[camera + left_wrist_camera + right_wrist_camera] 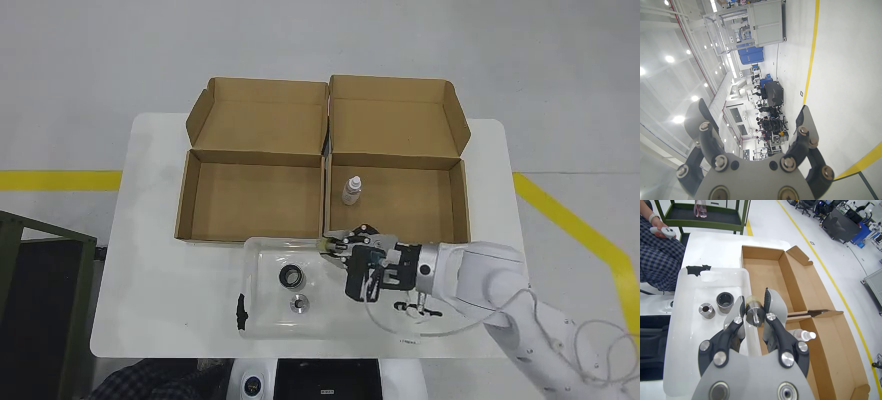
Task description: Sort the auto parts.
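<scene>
My right gripper (754, 303) (340, 247) is shut on a metal threaded part (753, 311), held over the tray's rim where it meets the cardboard boxes. The white tray (262, 300) (687, 336) holds a dark ring bearing (725, 301) (292, 276) and a steel bushing (706, 310) (299, 305). A small white bottle (352, 189) (803, 334) lies in the right cardboard box (420, 200). The left cardboard box (250, 200) (772, 279) holds nothing. My left gripper (753, 111) is open, off the table, facing the room.
Both boxes have their lids (330, 115) folded back at the table's far side. Black tape (241, 312) (696, 269) sticks to the tray's left end. A person's hand with a controller (662, 232) is beyond the table. A green cart (35, 290) stands left.
</scene>
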Available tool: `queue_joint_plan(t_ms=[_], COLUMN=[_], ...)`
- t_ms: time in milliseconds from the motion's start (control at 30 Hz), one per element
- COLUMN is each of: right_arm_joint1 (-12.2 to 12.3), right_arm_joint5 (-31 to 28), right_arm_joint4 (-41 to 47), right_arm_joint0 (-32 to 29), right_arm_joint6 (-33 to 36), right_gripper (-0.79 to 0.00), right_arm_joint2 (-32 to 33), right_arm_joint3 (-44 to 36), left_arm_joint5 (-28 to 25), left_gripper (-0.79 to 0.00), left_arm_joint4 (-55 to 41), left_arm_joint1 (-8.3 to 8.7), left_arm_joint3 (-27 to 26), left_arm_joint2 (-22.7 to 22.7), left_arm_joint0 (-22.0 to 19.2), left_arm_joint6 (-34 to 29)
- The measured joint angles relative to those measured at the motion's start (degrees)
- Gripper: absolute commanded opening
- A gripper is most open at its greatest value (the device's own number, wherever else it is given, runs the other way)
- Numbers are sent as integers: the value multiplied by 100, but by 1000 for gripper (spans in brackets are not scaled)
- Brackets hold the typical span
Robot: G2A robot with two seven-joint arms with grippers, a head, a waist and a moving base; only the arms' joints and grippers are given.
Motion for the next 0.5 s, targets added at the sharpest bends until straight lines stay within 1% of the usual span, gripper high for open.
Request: queue_joint_plan(t_ms=[333, 500], right_arm_joint1=[-14, -13], right_arm_joint5=[8, 2], right_arm_joint4=[219, 249], right_arm_joint0=[-37, -71], right_arm_joint6=[-614, -786], right_gripper=[-785, -785], right_arm_joint2=[255, 388], right_arm_joint3=[-67, -103], left_arm_joint5=[0, 0], left_gripper=[0, 0], left_arm_joint4=[0, 0], left_arm_joint1=[0, 0], left_arm_joint3=[0, 0], left_arm_joint2=[0, 0], left_arm_joint0=[0, 0], left_arm_joint6=[0, 0])
